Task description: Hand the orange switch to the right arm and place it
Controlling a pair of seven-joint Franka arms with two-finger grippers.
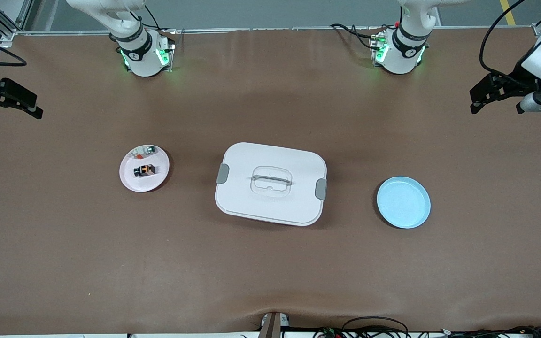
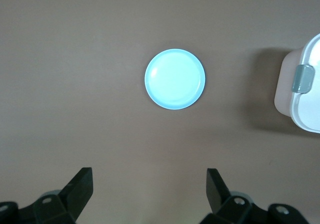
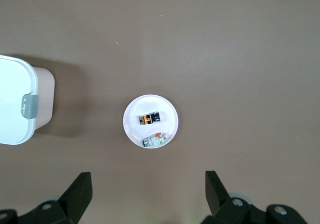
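The orange switch, a tiny black block with an orange face, lies on a small white plate toward the right arm's end of the table. It also shows in the right wrist view. A pale silver-white part lies beside it on the same plate. My right gripper is open and empty, high over the table's end; its wrist view looks down on the plate. My left gripper is open and empty, high over the other end, and shows in its own wrist view.
A white lidded box with grey latches stands mid-table. An empty light blue plate lies toward the left arm's end and shows in the left wrist view. Brown tabletop surrounds them.
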